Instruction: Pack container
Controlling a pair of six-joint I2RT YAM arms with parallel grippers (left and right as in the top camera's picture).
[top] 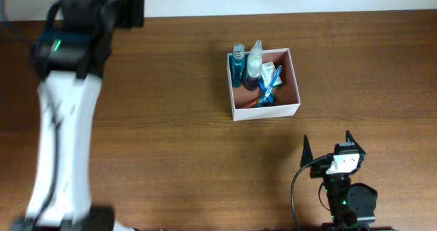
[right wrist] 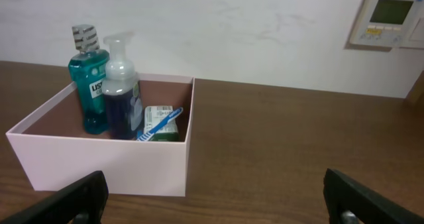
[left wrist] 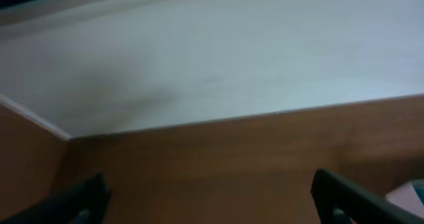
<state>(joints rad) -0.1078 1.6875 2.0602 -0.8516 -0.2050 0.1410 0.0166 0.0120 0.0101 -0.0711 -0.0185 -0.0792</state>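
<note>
The container (top: 266, 111), a white-walled box with a reddish-brown inside, stands right of the table's middle. In it are a teal mouthwash bottle (top: 237, 63), a pump bottle (top: 255, 61), a green-and-white packet (top: 270, 72) and a blue toothbrush (top: 271, 89). My right gripper (top: 328, 141) sits near the front edge, open and empty, below the box. In the right wrist view the container (right wrist: 106, 161) is ahead to the left of the open gripper (right wrist: 215, 201), with the bottles (right wrist: 89, 85) upright at its left side. My left gripper (left wrist: 213, 204) is open, holds nothing, and faces the wall.
The left arm (top: 65, 121) rises high over the table's left side, blurred and close to the overhead camera. A white wall (left wrist: 212, 58) runs behind the wooden table (top: 157, 142). A control panel (right wrist: 387, 18) hangs on the wall at the right.
</note>
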